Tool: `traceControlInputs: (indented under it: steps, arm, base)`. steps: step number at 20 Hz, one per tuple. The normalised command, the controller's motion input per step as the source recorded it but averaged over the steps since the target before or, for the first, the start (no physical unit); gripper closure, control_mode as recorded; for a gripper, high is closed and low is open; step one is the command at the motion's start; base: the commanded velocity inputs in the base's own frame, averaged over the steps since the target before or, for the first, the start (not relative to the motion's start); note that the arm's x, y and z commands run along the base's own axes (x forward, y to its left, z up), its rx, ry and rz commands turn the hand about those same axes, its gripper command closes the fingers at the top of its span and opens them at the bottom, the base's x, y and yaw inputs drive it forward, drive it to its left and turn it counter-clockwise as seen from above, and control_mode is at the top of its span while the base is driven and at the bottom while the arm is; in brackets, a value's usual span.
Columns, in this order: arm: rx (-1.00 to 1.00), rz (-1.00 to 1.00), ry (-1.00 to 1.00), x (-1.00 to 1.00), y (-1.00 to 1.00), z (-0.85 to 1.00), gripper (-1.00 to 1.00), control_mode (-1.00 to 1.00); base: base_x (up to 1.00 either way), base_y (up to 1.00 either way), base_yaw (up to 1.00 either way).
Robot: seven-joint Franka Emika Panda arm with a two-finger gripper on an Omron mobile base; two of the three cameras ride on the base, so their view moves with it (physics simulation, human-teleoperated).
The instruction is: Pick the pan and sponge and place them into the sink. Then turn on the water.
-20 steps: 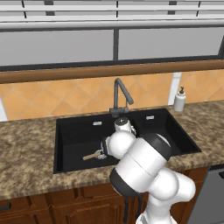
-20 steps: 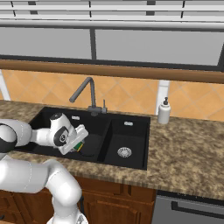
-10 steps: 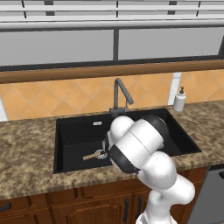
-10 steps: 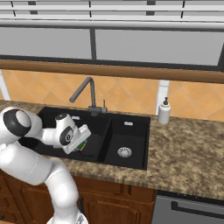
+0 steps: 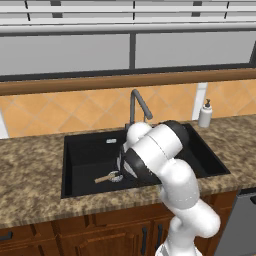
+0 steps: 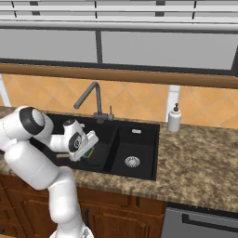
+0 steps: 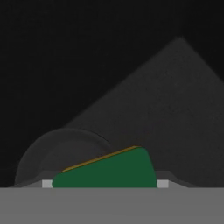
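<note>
Gripper point(image 6: 89, 151) lowered into the large basin of the sink point(image 6: 144, 158), as seen from the right base view; its fingers are closed on the sponge point(image 6: 88, 152), a sliver of green showing between them. In the hand view the sponge point(image 7: 107, 170) sits directly between the two fingertips point(image 7: 47, 183), green face toward the camera and a thin yellow-brown edge along its upper side, so the tool is clamped on it and not released.

From the left base view the arm's upper links cover the gripper itself. The sink point(image 5: 80, 150) is a black double basin set in a speckled granite counter point(image 5: 30, 175); a grey gooseneck faucet point(image 5: 137, 102) rises from its back rim. In the right base view the faucet point(image 6: 90, 100) stands behind and above the gripper, its spout curving toward the left side of that picture.

The pan lies inside the large basin: in the left base view its light wooden handle point(image 5: 103, 178) points toward the left of the picture, and a silver drain point(image 5: 116, 175) shows at the handle's inner end, beside the arm. The black pan body cannot be told apart from the black basin floor. In the hand view a dim rounded form, possibly the pan's rim point(image 7: 65, 146), curves behind and to the left of the sponge, close to it; whether sponge and pan touch cannot be told.

A white soap dispenser point(image 6: 175, 118) stands on the counter right of the sink, well apart from the gripper. The smaller basin holds its own silver drain point(image 6: 132, 161).
</note>
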Motion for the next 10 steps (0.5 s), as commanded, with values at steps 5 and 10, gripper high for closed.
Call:
traceControlInputs:
  steps: [5,10]
  arm:
    - [-0.06,-0.35,0.0,0.69,0.86,-0.04,1.0,-1.0]
    - [-0.09,-0.31,0.01,0.68,0.82,-0.14,1.0,-1.0]
  base:
    - [0.0,0.0,0.0]
    - [0.0,0.0,0.0]
